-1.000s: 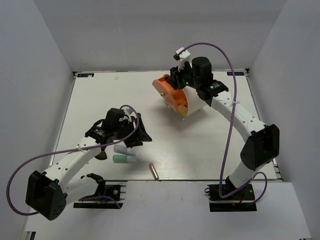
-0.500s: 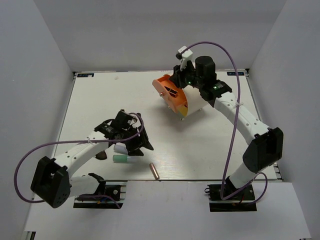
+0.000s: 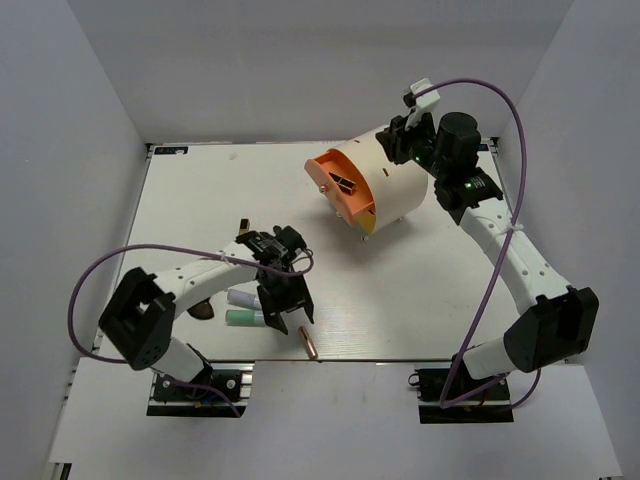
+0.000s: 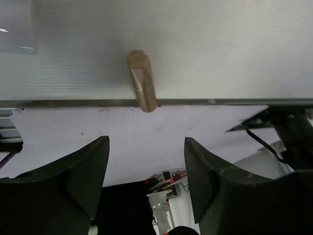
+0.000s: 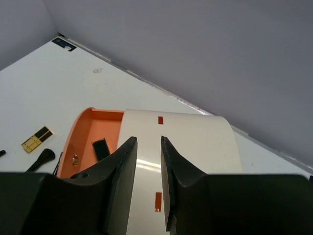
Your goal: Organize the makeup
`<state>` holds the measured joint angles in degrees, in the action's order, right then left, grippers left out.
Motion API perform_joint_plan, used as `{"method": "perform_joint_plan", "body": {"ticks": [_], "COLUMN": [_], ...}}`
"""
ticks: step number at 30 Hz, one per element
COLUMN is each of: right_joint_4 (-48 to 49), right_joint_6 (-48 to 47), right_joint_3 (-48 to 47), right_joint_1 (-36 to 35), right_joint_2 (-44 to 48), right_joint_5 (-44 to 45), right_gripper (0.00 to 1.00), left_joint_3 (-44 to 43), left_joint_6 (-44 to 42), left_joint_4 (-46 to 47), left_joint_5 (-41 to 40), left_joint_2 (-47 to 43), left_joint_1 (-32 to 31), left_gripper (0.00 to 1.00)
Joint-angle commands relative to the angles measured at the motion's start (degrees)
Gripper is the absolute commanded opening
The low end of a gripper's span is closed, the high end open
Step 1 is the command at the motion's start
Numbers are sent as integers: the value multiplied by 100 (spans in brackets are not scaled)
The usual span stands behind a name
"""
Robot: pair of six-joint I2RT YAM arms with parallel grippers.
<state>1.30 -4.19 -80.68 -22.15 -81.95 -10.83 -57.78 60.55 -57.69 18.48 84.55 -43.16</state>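
The copper-pink lipstick tube [image 3: 309, 343] [image 4: 142, 81] lies at the table's near edge. My left gripper [image 3: 285, 305] [image 4: 146, 142] hovers open just left of it, holding nothing. The lavender tube [image 3: 240, 297] and mint tube [image 3: 243, 318] lie side by side left of that gripper, with a brush [image 3: 203, 311] beyond them. My right gripper [image 3: 395, 145] [image 5: 147, 139] hangs above the back of the cream drum [image 3: 390, 185] [image 5: 195, 142], its jaws a narrow gap apart and empty. A gold-black case [image 5: 36, 138] and a brush head [image 5: 44, 157] lie on the table beside the drum's orange face [image 5: 88, 132].
The drum lies on its side at the back middle of the table, its orange face [image 3: 340, 190] turned left and showing a dark rectangular piece [image 5: 101, 148]. White walls close in the table on three sides. The near table edge [image 4: 195, 102] runs right under the lipstick.
My left gripper swung right and toward the near edge, from over the tubes to beside the lipstick. My right gripper drew back to the right off the drum and its jaws narrowed.
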Motion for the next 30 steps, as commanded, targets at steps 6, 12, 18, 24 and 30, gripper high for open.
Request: {"method": "perform_joint_plan", "body": {"ticks": [6,12,18,24,30], "right_joint_4": [450,503,573,599,599], "right_joint_6": [198,366,375,375,472], "right_joint_3": [404,738,1002,1134,1274], "right_joint_1": [413,589,730,835,923], "right_joint_2": [364,540,742,821,900], "right_joint_5": [-130,-226,-270,-314,-454], "right_gripper": [33,34,34,34,36], "left_joint_3": [-40,-382,-550,-436,-1076], "left_joint_6": [422,159,-96,-167,-412], "left_joint_4": [284,531,627,715,584], "left_joint_5": [-450,-468,-424,-310,-477], "left_joint_2": [798,1449,2003,2065,1671], "left_joint_1": [-500,-606,-606,-606,-606], "left_gripper": [72,69,61,29,7]}}
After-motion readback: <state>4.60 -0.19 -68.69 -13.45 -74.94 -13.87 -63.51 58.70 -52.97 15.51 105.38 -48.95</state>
